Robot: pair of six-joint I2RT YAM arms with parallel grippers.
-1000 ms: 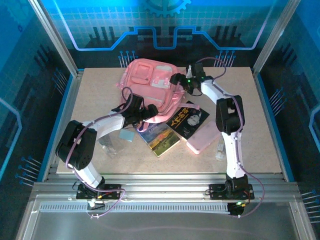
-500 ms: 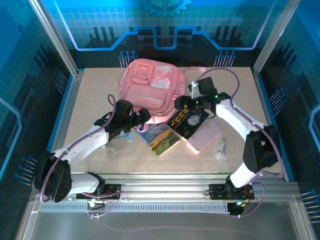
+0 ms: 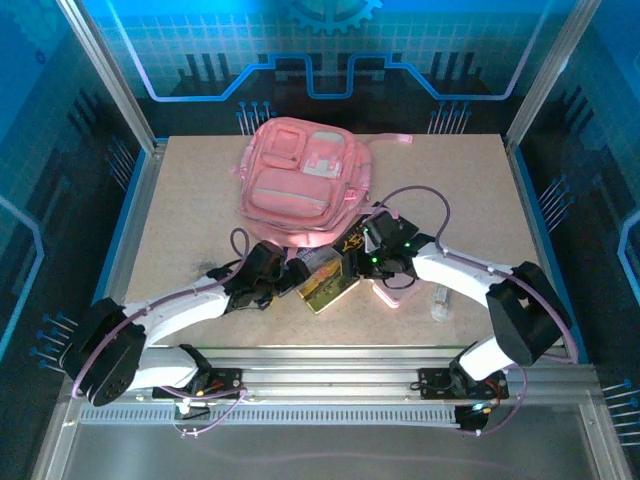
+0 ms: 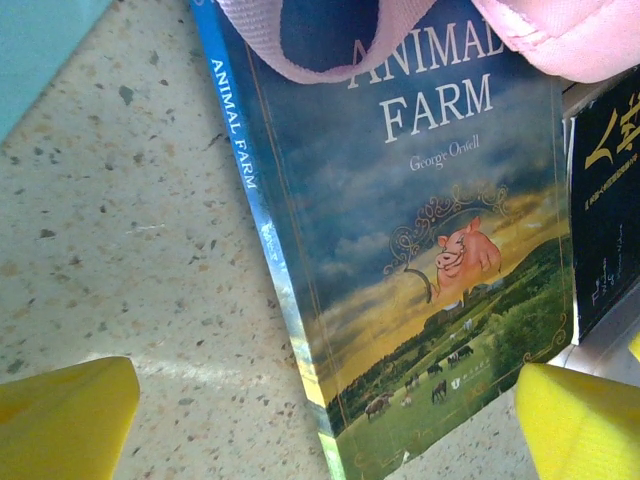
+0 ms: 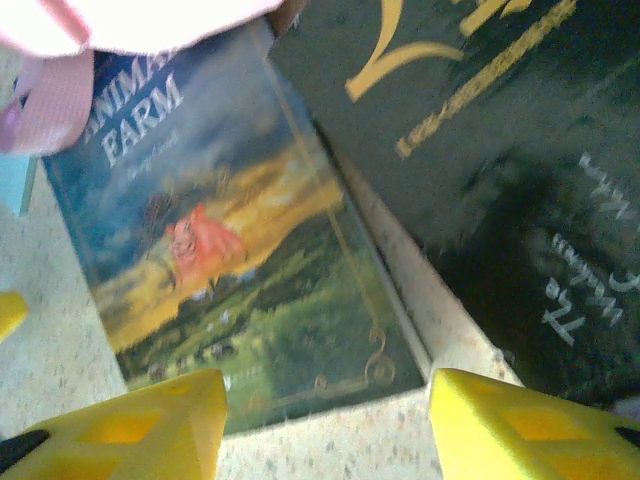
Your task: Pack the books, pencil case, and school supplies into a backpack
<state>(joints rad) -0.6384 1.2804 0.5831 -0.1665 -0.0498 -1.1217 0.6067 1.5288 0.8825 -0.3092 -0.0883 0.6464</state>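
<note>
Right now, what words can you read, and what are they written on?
"ANIMAL FARM" – front cover of the blue book, top partly under a pink strap.
"ANIMAL FARM" – its spine.
"George Orwell" – same cover, small.
On the black book: yellow lettering cut off, white writing too blurred to read.

The blue book [image 4: 430, 250] bears "ANIMAL FARM" in pale capitals on its cover and again along its spine, with "George Orwell" in small type beneath the title, while the yellow and white lettering on the black book [image 4: 605, 220] is too cropped to read.
</note>
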